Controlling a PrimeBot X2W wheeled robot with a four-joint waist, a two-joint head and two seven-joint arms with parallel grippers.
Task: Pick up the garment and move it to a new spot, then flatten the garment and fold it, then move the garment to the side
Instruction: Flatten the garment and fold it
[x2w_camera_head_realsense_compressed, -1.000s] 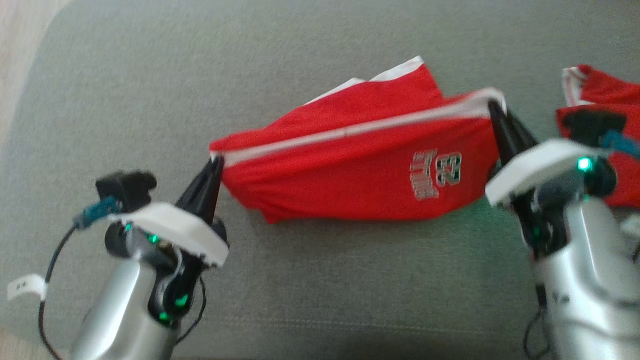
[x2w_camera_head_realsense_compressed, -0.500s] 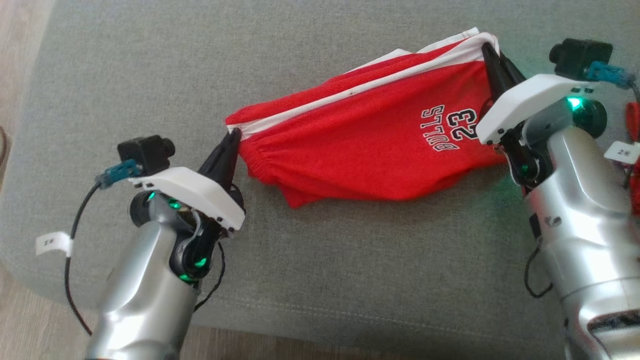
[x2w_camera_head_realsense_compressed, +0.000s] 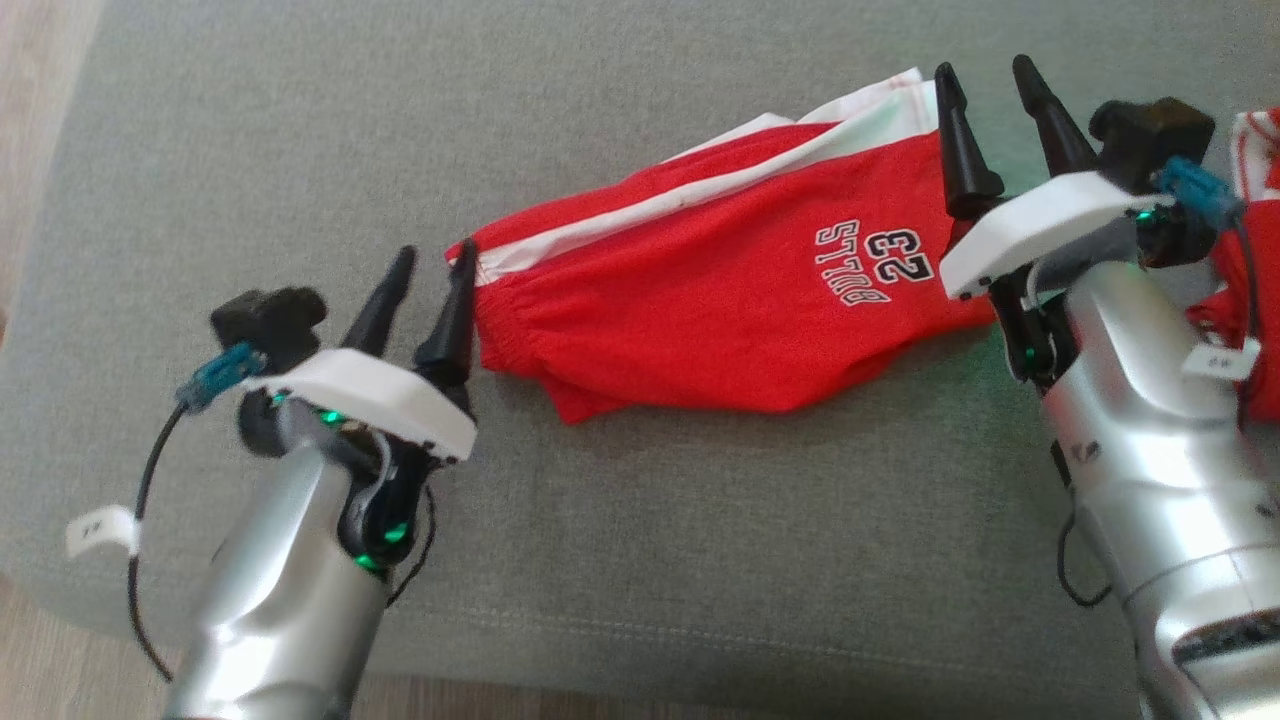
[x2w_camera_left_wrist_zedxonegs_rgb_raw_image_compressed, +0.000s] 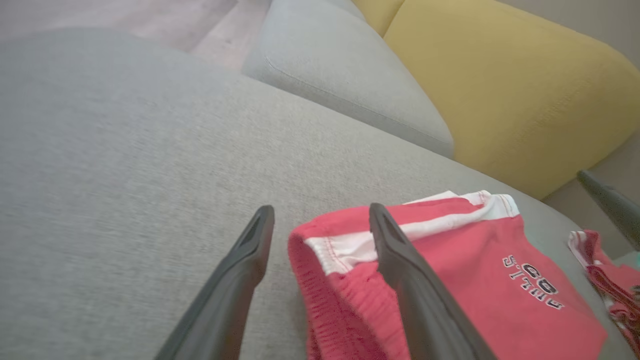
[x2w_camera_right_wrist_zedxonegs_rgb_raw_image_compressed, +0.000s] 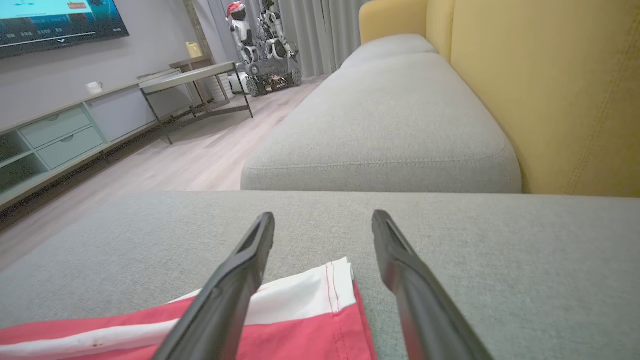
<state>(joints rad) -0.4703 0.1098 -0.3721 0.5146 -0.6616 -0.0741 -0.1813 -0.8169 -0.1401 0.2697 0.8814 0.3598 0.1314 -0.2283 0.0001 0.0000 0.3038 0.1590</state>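
Note:
The garment (x2w_camera_head_realsense_compressed: 720, 300) is a pair of red shorts with a white side stripe and a "BULLS 23" print. It lies loosely doubled on the grey sofa cushion (x2w_camera_head_realsense_compressed: 300, 130). My left gripper (x2w_camera_head_realsense_compressed: 435, 250) stands open at the waistband end, its inner finger touching the cloth edge. In the left wrist view that gripper (x2w_camera_left_wrist_zedxonegs_rgb_raw_image_compressed: 321, 210) straddles the waistband corner of the garment (x2w_camera_left_wrist_zedxonegs_rgb_raw_image_compressed: 450, 260). My right gripper (x2w_camera_head_realsense_compressed: 983, 68) is open at the white-hemmed leg end, with the hem corner of the garment (x2w_camera_right_wrist_zedxonegs_rgb_raw_image_compressed: 300, 320) under its open fingers (x2w_camera_right_wrist_zedxonegs_rgb_raw_image_compressed: 324, 216).
A second red garment (x2w_camera_head_realsense_compressed: 1245, 170) lies at the far right behind my right arm, also in the left wrist view (x2w_camera_left_wrist_zedxonegs_rgb_raw_image_compressed: 600, 280). The yellow backrest (x2w_camera_right_wrist_zedxonegs_rgb_raw_image_compressed: 550, 90) rises behind the seat. A neighbouring grey cushion (x2w_camera_right_wrist_zedxonegs_rgb_raw_image_compressed: 390, 115) lies beyond. Wooden floor (x2w_camera_head_realsense_compressed: 40, 100) borders the cushion's left edge.
Both grippers were shut on the garment's two ends, holding it stretched. Both have now opened and let go, and the garment lies slack on the cushion.

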